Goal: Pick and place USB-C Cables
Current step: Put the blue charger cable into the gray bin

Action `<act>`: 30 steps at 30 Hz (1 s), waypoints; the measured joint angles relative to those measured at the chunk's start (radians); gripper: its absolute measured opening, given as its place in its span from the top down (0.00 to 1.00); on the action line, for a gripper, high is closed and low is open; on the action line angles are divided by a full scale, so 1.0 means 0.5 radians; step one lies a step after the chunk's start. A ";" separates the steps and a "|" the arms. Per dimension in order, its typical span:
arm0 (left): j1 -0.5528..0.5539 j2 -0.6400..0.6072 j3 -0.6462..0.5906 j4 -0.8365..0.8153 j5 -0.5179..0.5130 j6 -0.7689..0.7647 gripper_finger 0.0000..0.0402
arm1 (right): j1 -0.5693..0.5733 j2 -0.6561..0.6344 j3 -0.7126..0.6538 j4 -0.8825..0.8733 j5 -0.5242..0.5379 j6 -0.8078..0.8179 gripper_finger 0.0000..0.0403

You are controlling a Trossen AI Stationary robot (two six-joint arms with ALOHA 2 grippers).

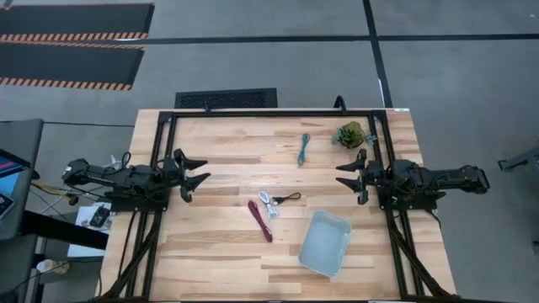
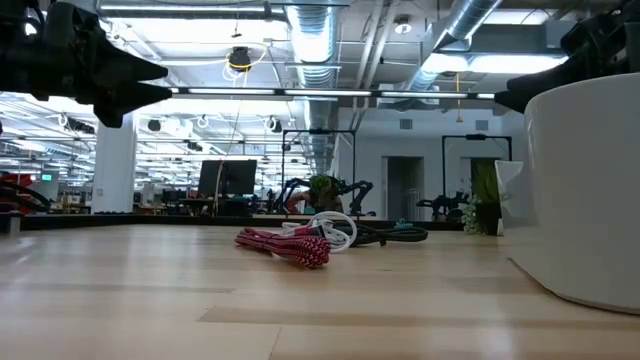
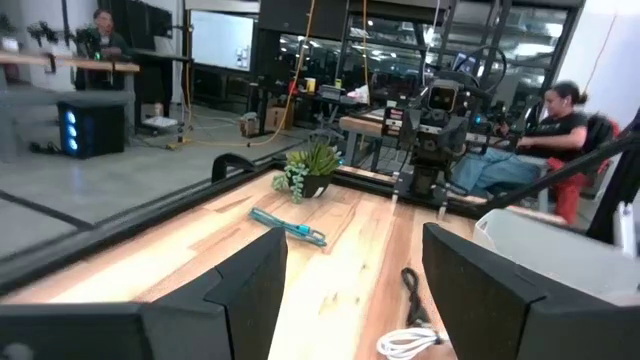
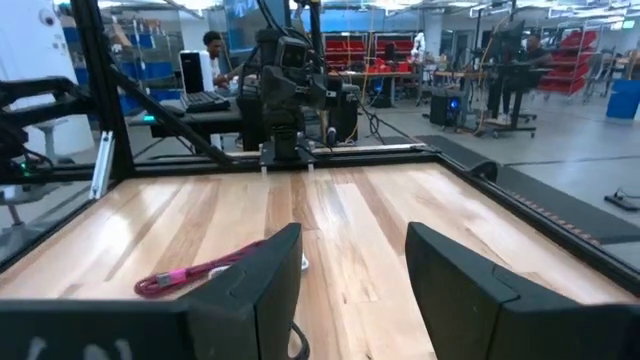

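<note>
Four small cable bundles lie on the wooden table. The teal one (image 1: 303,149) lies toward the far edge, also in the left wrist view (image 3: 288,226). The dark red one (image 1: 260,220), the white one (image 1: 268,203) and the black one (image 1: 287,199) lie close together near the middle; the low view shows the red (image 2: 285,245), white (image 2: 335,228) and black (image 2: 385,236) bundles. My left gripper (image 1: 200,174) hovers open at the table's left side. My right gripper (image 1: 347,175) hovers open at the right side. Neither is near a cable.
A pale blue rectangular tray (image 1: 325,242) sits on the table toward the near right. A small green spiky plant (image 1: 349,134) stands at the far right, near my right gripper. A black frame rail (image 1: 269,112) runs along the far edge. People sit in the room beyond.
</note>
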 joint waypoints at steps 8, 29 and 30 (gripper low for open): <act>0.000 0.000 -0.001 0.000 0.002 -0.264 0.45 | 0.000 -0.001 0.001 0.119 0.004 0.359 0.49; -0.001 0.000 0.000 0.004 -0.094 -0.801 0.45 | -0.013 -0.001 0.001 0.587 0.003 0.676 0.49; -0.001 0.000 -0.001 0.003 -0.146 -0.800 0.45 | -0.013 -0.001 0.001 0.557 0.003 0.681 0.49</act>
